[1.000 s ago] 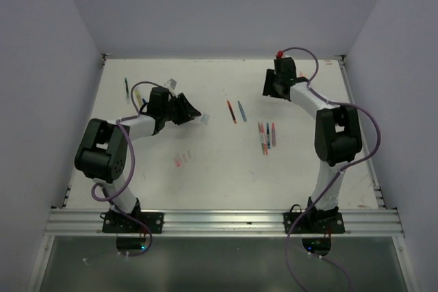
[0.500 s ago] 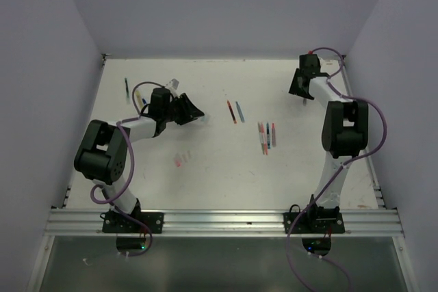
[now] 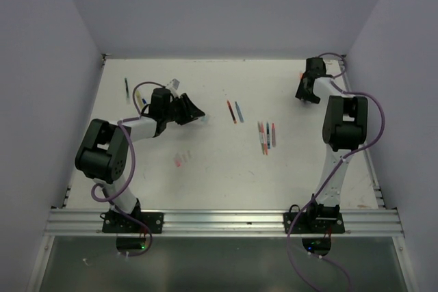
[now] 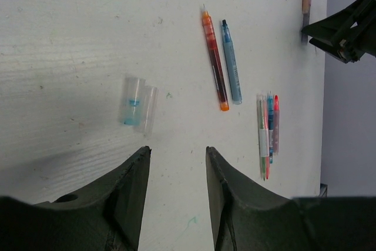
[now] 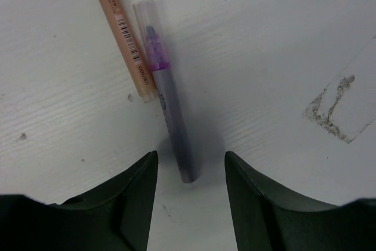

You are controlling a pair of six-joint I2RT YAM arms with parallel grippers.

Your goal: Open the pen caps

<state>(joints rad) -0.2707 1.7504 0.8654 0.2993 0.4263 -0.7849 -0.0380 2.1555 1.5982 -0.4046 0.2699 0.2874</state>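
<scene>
My right gripper (image 5: 191, 157) is open, low over the table at the back right (image 3: 302, 94). The blunt end of a purple pen (image 5: 170, 110) lies between its fingertips; the pen's clear cap (image 5: 148, 27) covers a purple tip. A peach pen (image 5: 120, 30) lies beside it. My left gripper (image 4: 176, 152) is open and empty (image 3: 197, 113). Two clear loose caps (image 4: 139, 103) lie just ahead of it. Farther off lie an orange-red pen (image 4: 215, 60), a blue pen (image 4: 231, 62) and a cluster of pens (image 4: 268, 127).
In the top view the two pens (image 3: 235, 111) and the cluster (image 3: 267, 136) lie mid-table. More pens (image 3: 127, 87) lie at the far left. Loose pink and clear caps lie on the table near my left arm. Side walls stand close to both arms.
My right arm has swung from the back middle to the back right corner, over the purple pen. My left arm has barely moved.
</scene>
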